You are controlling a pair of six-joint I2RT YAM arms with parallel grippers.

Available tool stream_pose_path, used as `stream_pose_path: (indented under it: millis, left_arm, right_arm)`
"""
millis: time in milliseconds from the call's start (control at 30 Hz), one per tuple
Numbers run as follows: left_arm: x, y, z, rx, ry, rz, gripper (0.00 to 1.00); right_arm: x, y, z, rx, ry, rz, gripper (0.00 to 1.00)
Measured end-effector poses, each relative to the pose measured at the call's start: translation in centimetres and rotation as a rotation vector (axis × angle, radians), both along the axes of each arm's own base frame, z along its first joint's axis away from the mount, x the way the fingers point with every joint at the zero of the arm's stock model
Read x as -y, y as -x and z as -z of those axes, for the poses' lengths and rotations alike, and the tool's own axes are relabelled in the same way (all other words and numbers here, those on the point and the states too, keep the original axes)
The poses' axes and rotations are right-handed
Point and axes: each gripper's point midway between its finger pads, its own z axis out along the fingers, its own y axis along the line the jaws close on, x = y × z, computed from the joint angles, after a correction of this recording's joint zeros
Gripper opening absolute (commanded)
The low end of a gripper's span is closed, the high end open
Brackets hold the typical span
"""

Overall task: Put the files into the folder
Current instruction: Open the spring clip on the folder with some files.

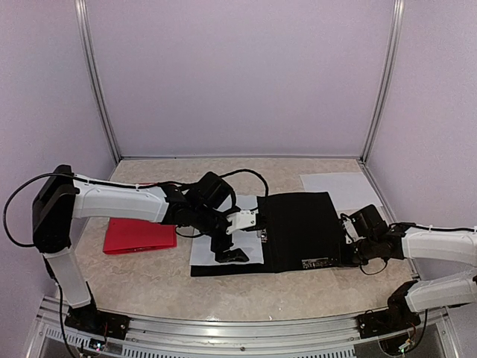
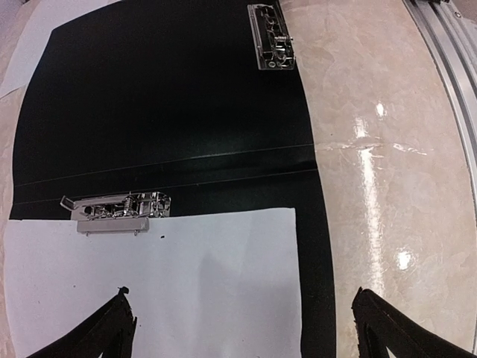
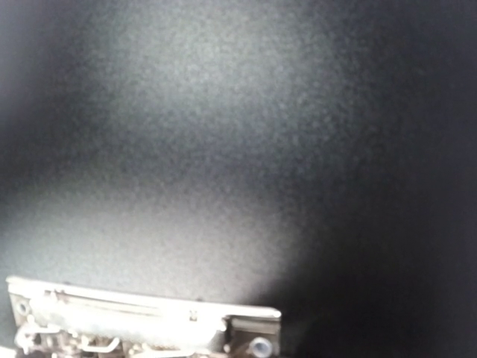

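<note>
Nearest the arm bases, the right end effector (image 1: 352,242) sits low at the right-hand edge of an open black folder (image 2: 164,112). Its wrist camera is so close to the dark cover that only blurred black and one metal spring clip (image 3: 141,317) show, so it cannot be told how far its jaws are parted or whether they grip the cover. Toward the middle of the counter (image 2: 373,149), the left end effector (image 1: 229,252) hovers with its jaws spread as wide as they go and nothing between them, its two dark fingers (image 2: 104,332) framing the scene from either side. Directly beneath it a white paper sheet (image 2: 171,283) lies flat on the folder's left flap. The sheet's far edge reaches under a second spring clip (image 2: 119,207), and a strip of black cover shows past its side edge. To the outer side of the left end effector, a closed red folder (image 1: 139,235) rests on the counter, apart from the black one. Farthest off, beyond the right end effector and past the folder's far corner, a second white sheet (image 1: 339,181) lies loose on the counter. The step in hand appears to be seating the first sheet in the folder. That sheet does not look settled yet, so the next move probably calls for working it further into place with the left end effector, leaving the loose sheet where it lies for now.
</note>
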Motion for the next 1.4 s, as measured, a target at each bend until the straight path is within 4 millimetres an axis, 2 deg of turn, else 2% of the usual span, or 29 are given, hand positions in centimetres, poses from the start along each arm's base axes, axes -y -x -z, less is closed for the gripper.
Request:
stream_pose_path:
  millis: [333, 633, 833, 1000, 1167, 1400]
  left_arm:
    - [-0.6, -1.2, 0.2, -0.001, -0.005, -0.071, 0.99]
    - [-1.5, -3.9, -0.5, 0.022, 0.013, -0.188, 0.99]
    - [-1.6, -4.3, -1.0, 0.036, 0.023, -0.213, 0.99]
    - [-1.6, -4.5, -1.0, 0.042, 0.021, -0.223, 0.99]
    - [-1.6, -4.7, -1.1, 0.046, 0.023, -0.233, 0.99]
    - [-1.6, -4.7, -1.2, 0.021, 0.033, -0.259, 0.99]
  right_arm:
    - [-0.3, -0.1, -0.1, 0.009, -0.015, -0.011, 0.01]
    - [-0.9, -0.4, 0.3, 0.008, -0.016, -0.043, 0.0]
    - [-0.9, 0.0, 0.3, 0.001, -0.008, -0.045, 0.15]
    - [-0.7, -0.3, -1.4, 0.05, -0.034, -0.015, 0.26]
    - [-0.5, -0.2, -2.5, 0.091, -0.072, 0.014, 0.27]
    - [-0.2, 1.6, -0.2, 0.019, -0.078, 0.016, 0.24]
